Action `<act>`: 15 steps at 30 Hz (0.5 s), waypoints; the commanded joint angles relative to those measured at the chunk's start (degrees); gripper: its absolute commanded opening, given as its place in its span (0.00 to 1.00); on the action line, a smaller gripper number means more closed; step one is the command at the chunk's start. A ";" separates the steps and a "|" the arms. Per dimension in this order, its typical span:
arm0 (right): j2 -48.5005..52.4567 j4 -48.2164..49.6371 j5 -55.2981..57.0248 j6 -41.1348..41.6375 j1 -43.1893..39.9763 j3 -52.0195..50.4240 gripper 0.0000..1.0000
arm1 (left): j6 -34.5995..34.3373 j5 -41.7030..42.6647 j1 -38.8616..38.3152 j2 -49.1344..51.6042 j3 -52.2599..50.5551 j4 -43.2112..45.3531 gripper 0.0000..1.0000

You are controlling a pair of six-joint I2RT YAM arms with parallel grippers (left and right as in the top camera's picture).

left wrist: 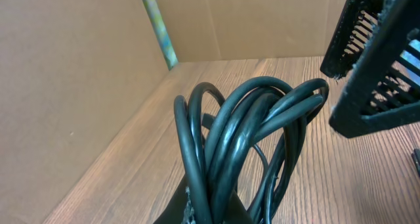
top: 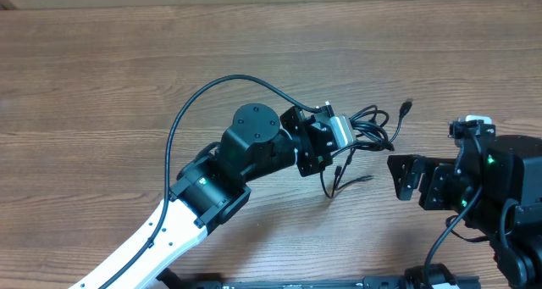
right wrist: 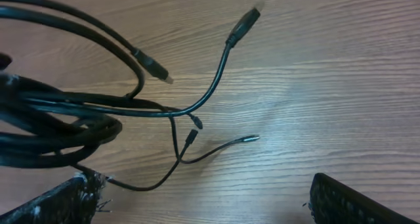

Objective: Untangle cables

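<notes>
The cables (top: 373, 128) are a knot of thin black cords held up above the table, with loose ends trailing toward the front (top: 339, 180) and one plug end sticking out to the right (top: 407, 106). My left gripper (top: 345, 135) is shut on the looped bundle of cables (left wrist: 249, 132), which rises from between its fingers (left wrist: 216, 211). My right gripper (top: 405, 177) stands open just right of the tangle, touching nothing. In the right wrist view the cables (right wrist: 72, 119) lie left of the gripper (right wrist: 203, 204), and a plug end (right wrist: 243, 23) and a silver-tipped end (right wrist: 249, 138) hang above the wood.
The wooden table (top: 127, 77) stretches to the left and back. A cardboard wall (left wrist: 65, 73) bounds the far side in the left wrist view. The left arm's own thick wire (top: 182, 119) arcs above its wrist. The right arm's base (top: 508, 187) sits at the right edge.
</notes>
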 commanded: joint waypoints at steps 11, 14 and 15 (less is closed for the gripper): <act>-0.37 3.02 1.22 -1.40 -0.11 0.02 1.00 | -1.44 6.64 -0.11 -1.29 0.70 1.51 0.04; -0.37 2.99 2.99 -1.38 -0.11 0.04 1.00 | -1.44 9.94 -0.11 -1.29 0.70 2.82 0.04; -0.37 2.99 3.58 -1.38 -0.11 0.02 1.00 | -1.44 10.32 -0.11 -1.29 0.70 3.15 0.04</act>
